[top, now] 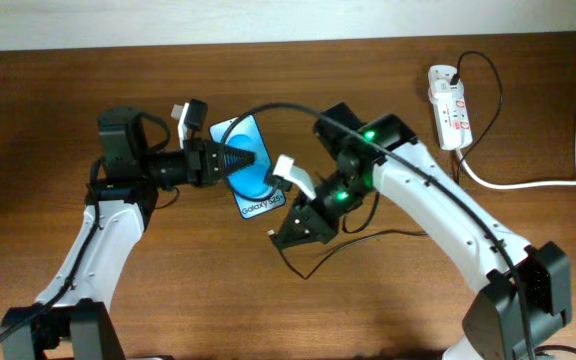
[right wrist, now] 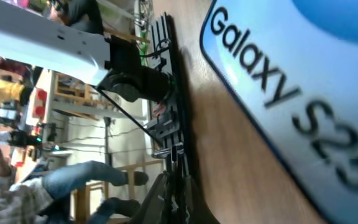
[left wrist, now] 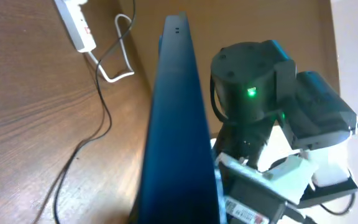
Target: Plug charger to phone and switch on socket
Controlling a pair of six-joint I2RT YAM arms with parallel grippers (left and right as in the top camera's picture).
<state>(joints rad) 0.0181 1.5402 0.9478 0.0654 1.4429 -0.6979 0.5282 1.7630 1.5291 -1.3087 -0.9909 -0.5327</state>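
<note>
Phone is mid-frame, clenched at its left edge by the left pincer. The right pincer (just below the phone) is clamped on the charger tip. The socket lies upper right.

You count one phone. One socket, white strip. One charger, thin black cable. One white cord, thick. Two arms for you: left arm, right arm. Two grippers, one per arm: left gripper, right gripper. Two green lights lit on right arm in your overhead view. One table. Switches on socket too small for you to count.
</note>
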